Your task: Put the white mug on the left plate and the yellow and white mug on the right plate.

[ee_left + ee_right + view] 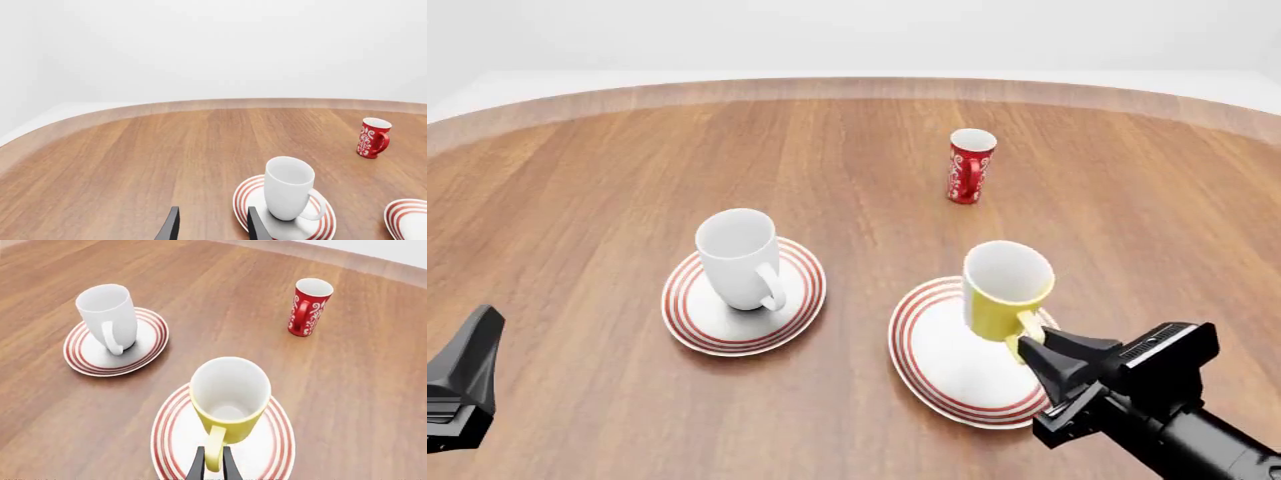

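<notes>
Left wrist view: my left gripper hung with its two fingers spread apart and nothing between them, above bare table. The white mug stood upright on the left plate; the red mug stood well apart near the table's far edge.

Front view: the white mug sat on the left plate at about 9 o'clock from the table's middle. The yellow and white mug stood on the right plate at about 5 o'clock, the red mug up at 1 o'clock. My right gripper met the yellow handle.

Right wrist view: my right gripper had its fingers pinched onto the handle of the yellow and white mug, upright on the right plate.
</notes>
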You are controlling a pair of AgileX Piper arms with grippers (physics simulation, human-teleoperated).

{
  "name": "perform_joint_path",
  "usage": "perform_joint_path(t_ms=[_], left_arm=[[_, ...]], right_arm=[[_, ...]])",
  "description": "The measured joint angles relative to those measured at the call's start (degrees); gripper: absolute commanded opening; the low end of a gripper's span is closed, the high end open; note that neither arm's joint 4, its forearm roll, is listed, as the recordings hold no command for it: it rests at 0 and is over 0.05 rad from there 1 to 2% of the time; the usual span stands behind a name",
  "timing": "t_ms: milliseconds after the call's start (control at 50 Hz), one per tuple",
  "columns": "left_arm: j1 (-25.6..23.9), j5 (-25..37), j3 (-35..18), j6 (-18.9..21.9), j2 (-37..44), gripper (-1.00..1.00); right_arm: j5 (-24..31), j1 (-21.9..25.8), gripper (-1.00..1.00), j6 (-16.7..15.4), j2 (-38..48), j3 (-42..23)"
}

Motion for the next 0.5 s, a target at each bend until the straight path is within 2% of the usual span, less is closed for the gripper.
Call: perform_joint_path(t_ms=[500], left_arm=[[0.0, 0.0, 0.0, 0.0, 0.0, 1.0]], right_arm=[[-8.6, 0.4, -1.0, 0.8, 11.9, 0.0]])
